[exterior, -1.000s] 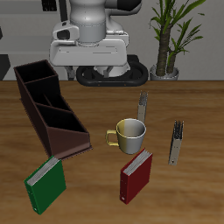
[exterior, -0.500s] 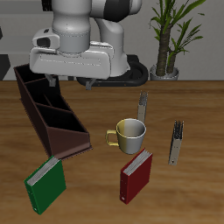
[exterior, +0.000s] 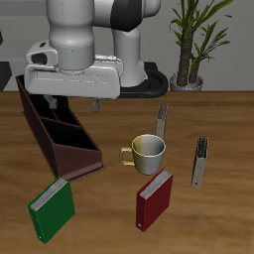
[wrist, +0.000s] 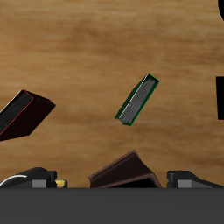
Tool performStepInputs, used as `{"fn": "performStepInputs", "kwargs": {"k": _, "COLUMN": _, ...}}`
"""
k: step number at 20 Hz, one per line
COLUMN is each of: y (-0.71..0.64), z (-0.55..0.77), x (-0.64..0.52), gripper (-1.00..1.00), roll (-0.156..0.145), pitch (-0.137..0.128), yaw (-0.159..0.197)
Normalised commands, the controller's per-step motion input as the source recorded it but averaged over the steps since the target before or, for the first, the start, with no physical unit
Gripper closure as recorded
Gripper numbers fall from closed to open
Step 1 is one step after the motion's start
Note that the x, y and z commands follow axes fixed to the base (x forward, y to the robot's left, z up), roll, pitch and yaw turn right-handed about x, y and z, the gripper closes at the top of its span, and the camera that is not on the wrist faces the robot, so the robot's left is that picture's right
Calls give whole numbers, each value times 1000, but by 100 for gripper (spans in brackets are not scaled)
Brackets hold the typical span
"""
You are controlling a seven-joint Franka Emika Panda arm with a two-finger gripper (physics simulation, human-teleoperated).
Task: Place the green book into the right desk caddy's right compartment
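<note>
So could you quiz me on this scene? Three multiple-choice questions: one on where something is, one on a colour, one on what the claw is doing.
1. Where is the green book?
A. Inside the brown caddy
B. Upright on the table near its front edge
C. In the claw

2. What colour is the book standing just in front of the mug?
A. Blue
B. Dark red
C. Yellow

3. What is the gripper doing?
A. Gripping the green book
B. Gripping the mug
C. Holding nothing, above the caddy

Answers:
1 B: the green book stands on the table, just in front of the right desk caddy.
2 B: the book in front of the mug is dark red.
3 C: the gripper hangs open over the caddy with nothing in it.
</note>
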Motion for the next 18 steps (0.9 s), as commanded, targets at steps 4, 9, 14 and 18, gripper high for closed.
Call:
{"fn": "performStepInputs", "kwargs": {"k": 4, "y": -185, "z": 90, "x": 254, "gripper": -100, "roll": 24, "pitch": -14, "yaw": -48}}
{"fn": "performStepInputs", "kwargs": {"k": 9, "y": -208, "z": 16, "x": 238, "gripper": -100, "roll": 46, "pitch": 3, "yaw": -40}}
{"fn": "performStepInputs", "kwargs": {"k": 14, "y": -151, "z": -74, "x": 116, "gripper": -100, "roll": -8, "pitch": -7, "yaw": -9}}
{"fn": "performStepInputs", "kwargs": {"k": 18, "y": -248, "z": -121, "x": 151, "gripper": -100, "roll": 15, "pitch": -20, "yaw": -8}}
